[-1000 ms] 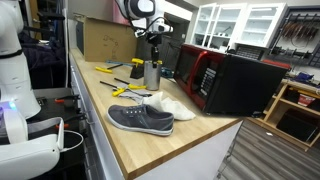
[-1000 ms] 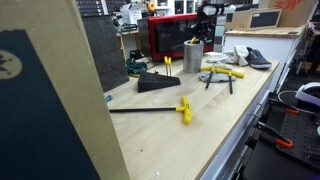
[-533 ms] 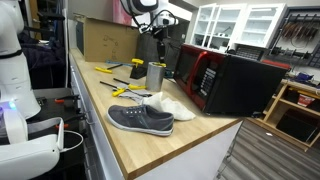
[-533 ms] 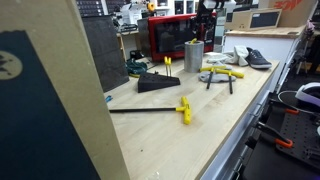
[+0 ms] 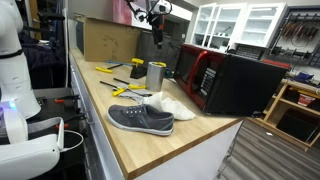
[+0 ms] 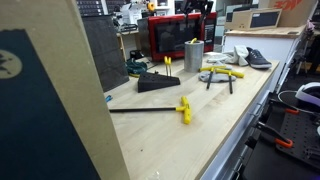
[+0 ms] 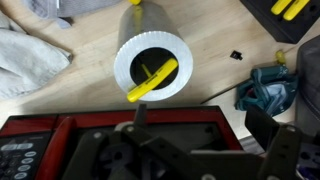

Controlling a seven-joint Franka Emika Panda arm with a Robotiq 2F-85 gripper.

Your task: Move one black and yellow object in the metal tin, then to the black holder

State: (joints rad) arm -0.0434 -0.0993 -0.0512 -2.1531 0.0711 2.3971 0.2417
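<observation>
The metal tin (image 7: 152, 65) stands upright on the wooden bench, seen from above in the wrist view. A black and yellow object (image 7: 152, 80) leans inside it, its yellow handle across the opening. My gripper (image 7: 200, 125) hangs above the tin, open and empty, its fingers (image 7: 260, 126) spread wide. In both exterior views the gripper (image 5: 157, 38) is well clear of the tin (image 5: 155, 75) (image 6: 193, 55). The black holder (image 6: 160, 84) lies on the bench beside the tin, with a yellow-tipped tool (image 6: 167, 62) standing in it.
A red and black microwave (image 5: 225, 80) stands just behind the tin. A grey shoe (image 5: 140, 120) and a white cloth (image 5: 172, 106) lie towards the bench's end. Yellow-handled hex keys (image 6: 225, 72), another yellow tool (image 6: 184, 108), a cardboard box (image 5: 105, 40) and a teal cloth (image 7: 265, 90) are nearby.
The jaws have opened and let go of the black and yellow object, which stays in the tin. The gripper has risen straight up from the tin's mouth.
</observation>
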